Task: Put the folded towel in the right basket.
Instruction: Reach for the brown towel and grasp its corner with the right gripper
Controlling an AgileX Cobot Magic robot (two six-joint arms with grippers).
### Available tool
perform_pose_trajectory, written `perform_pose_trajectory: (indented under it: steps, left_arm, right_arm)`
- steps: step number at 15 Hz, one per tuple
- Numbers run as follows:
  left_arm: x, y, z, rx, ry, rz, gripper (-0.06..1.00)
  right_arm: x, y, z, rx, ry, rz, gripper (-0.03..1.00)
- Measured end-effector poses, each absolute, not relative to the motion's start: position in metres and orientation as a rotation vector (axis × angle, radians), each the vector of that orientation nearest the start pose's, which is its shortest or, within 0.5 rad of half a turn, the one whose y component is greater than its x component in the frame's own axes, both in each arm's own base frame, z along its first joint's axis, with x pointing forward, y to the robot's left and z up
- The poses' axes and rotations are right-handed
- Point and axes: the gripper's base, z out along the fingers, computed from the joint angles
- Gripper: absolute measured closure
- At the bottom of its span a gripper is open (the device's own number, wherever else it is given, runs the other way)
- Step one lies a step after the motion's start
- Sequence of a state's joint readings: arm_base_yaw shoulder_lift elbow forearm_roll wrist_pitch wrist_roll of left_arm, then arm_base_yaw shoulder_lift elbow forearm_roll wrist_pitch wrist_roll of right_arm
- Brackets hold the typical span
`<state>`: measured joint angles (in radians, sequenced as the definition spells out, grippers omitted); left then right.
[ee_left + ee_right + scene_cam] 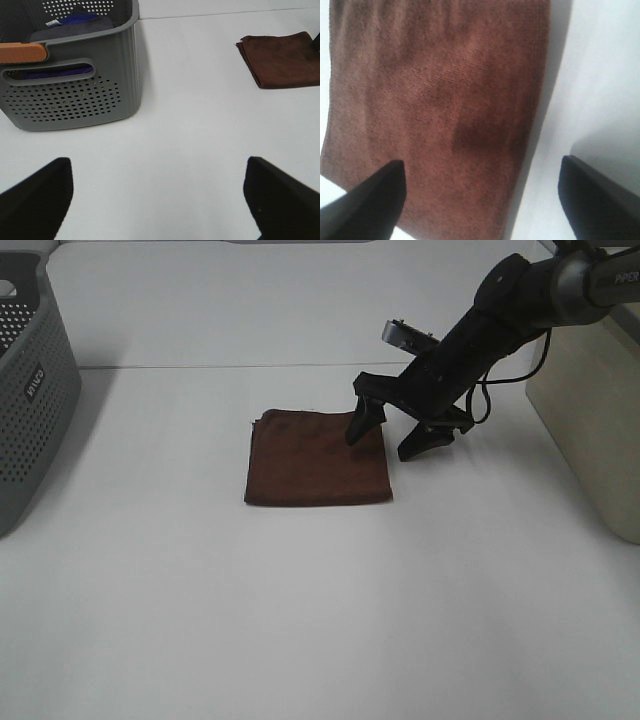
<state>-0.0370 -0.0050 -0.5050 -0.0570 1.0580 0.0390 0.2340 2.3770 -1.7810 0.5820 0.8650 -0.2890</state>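
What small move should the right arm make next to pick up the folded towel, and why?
Probably lower the right gripper a little and close it. Its jaws stand open astride the edge of the brown towel nearest the right arm, one finger over the cloth and the other over bare table, so closing there should pinch that edge.

The right arm (pixel 505 305) reaches in from the far right corner of the counter (pixel 300 640) and slants down toward its middle. The right gripper (pixel 380 446) points downward, its two black fingers (pixel 360 425) spread wide. The left gripper (pixel 157 161), visible only from its own wrist camera, hangs above the counter with jaws equally wide apart.
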Motion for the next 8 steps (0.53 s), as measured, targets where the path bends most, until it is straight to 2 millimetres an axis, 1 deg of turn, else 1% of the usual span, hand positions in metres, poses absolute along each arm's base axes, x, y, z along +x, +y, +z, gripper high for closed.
perform_pose_trajectory:
  steps: [6, 8]
  left_arm:
    - [-0.006, -0.004, 0.279, 0.08, 2.029, -0.067, 0.07]
    - [-0.006, -0.004, 0.279, 0.08, 2.029, -0.067, 0.07]
  right_arm:
    - [0.464, 0.151, 0.103, -0.269, 2.821, 0.692, 0.19]
    - [0.462, 0.164, 0.102, -0.287, 2.807, 0.72, 0.23]
